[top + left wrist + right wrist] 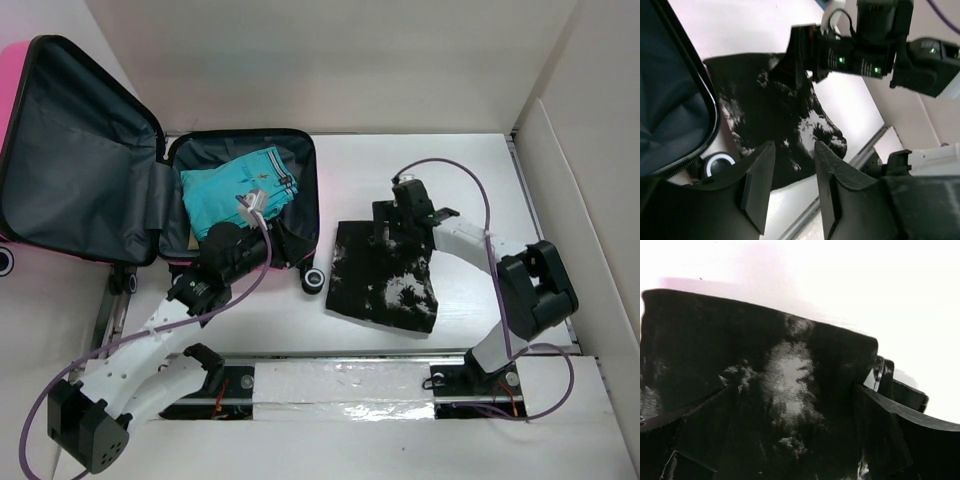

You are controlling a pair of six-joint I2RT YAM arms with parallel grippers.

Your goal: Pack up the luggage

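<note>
The pink luggage [12,95] lies open at the far left, its grey-lined lid [80,160] tipped back. Folded teal shorts [232,185] rest in its base. My left gripper [250,235] hovers over the near part of that base; in the left wrist view it [792,172] is open with nothing between the fingers. A black garment with white blotches [385,280] lies flat on the table to the right of the luggage. My right gripper [392,228] sits low over its far edge. In the right wrist view it [795,432] is wide open, straddling the garment [740,350].
A black caster wheel [313,280] sticks out from the luggage toward the garment, also visible as a wheel [717,162] in the left wrist view. White walls enclose the table at the back and right. A metal rail [340,385] carries the arm bases along the near edge.
</note>
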